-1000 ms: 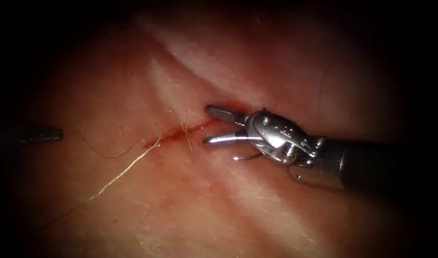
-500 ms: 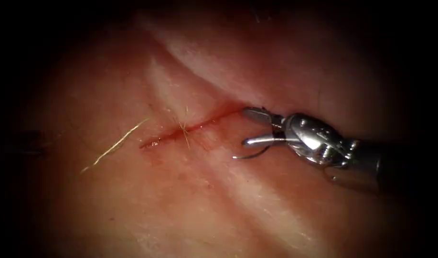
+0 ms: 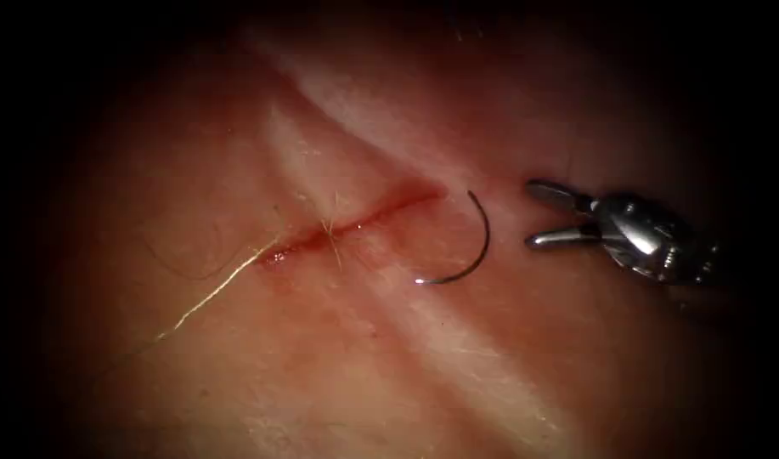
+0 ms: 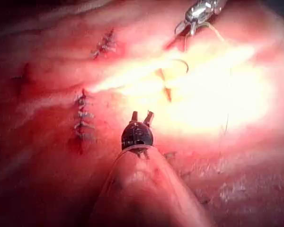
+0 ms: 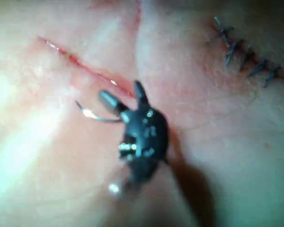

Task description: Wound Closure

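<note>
The right hand (image 3: 538, 217), spread wide and empty, sits at three o'clock; the curved steel needle (image 3: 470, 246) lies loose on glistening tissue (image 3: 389, 357) right of the cut (image 3: 355, 223).

Two needle drivers, steel tips on dark shafts.
Right tool (image 3: 546, 217): polished silver wrist with small screws or pins, two slim grey jaws. Left tool (image 4: 142, 116): black rounded wrist housing, two short dark jaws, one pale band or cable at its base.
</note>
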`<state>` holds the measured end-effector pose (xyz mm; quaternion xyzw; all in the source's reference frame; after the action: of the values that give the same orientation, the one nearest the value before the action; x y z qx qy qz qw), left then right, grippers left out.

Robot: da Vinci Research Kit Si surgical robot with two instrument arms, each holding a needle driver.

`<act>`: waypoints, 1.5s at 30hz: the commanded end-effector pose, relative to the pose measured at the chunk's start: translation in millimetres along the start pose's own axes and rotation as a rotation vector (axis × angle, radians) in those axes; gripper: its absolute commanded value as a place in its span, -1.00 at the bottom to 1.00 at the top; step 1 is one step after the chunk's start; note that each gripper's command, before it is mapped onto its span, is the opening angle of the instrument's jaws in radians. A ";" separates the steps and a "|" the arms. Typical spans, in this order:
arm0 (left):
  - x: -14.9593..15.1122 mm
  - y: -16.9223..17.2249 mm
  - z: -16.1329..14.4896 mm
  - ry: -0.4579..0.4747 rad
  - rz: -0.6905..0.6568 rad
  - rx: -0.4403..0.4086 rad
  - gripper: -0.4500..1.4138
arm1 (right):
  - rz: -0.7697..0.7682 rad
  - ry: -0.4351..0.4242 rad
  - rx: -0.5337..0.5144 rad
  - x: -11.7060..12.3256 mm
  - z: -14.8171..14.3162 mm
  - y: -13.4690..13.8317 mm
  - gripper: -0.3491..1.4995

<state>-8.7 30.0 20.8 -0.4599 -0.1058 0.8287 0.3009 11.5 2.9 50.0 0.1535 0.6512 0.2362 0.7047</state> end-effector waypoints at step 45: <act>6.9 3.1 21.2 0.015 0.069 -0.130 0.04 | -0.063 -0.060 -0.019 -2.2 -0.4 0.7 0.93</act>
<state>-27.3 34.3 26.1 -0.4785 -0.1268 0.8321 0.2501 10.1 2.1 51.8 0.1329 0.6308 0.2165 0.7332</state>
